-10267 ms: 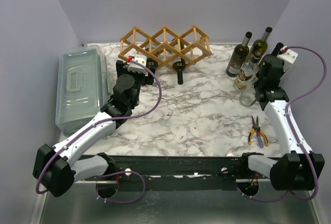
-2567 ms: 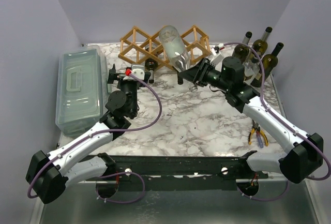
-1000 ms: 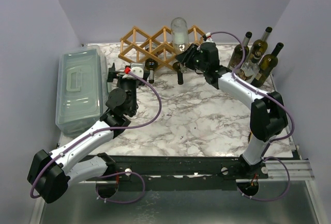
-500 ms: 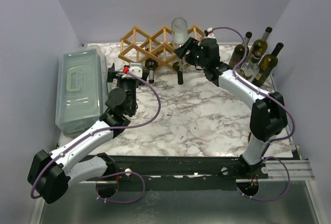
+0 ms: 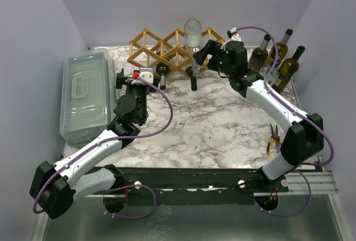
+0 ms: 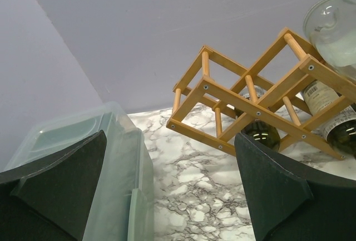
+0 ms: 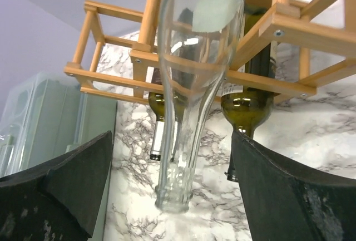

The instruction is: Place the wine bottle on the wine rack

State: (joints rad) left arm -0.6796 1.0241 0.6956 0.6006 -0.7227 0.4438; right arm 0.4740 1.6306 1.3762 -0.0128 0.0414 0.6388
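Note:
A clear glass wine bottle (image 5: 193,36) lies tilted in an upper notch of the wooden wine rack (image 5: 149,45), its neck pointing down toward me. In the right wrist view the clear bottle's neck (image 7: 182,157) hangs free between my right gripper's (image 7: 175,196) open fingers (image 7: 289,196), touching neither. From above, that right gripper (image 5: 201,57) sits just in front of the rack. My left gripper (image 5: 125,80) is open and holds nothing, near the rack's left end. Through its fingers I see the rack (image 6: 222,93) and the clear bottle's base (image 6: 336,35).
Two dark bottles (image 5: 162,69) (image 5: 193,78) lie in the rack's lower cells. Three more bottles (image 5: 278,57) stand at the back right. A grey-green lidded box (image 5: 86,93) fills the left side. Yellow-handled pliers (image 5: 275,142) lie at the right.
My right gripper has opened off the clear bottle's neck and backed away to the right. The bottle stays on the rack. The left arm has moved slightly.

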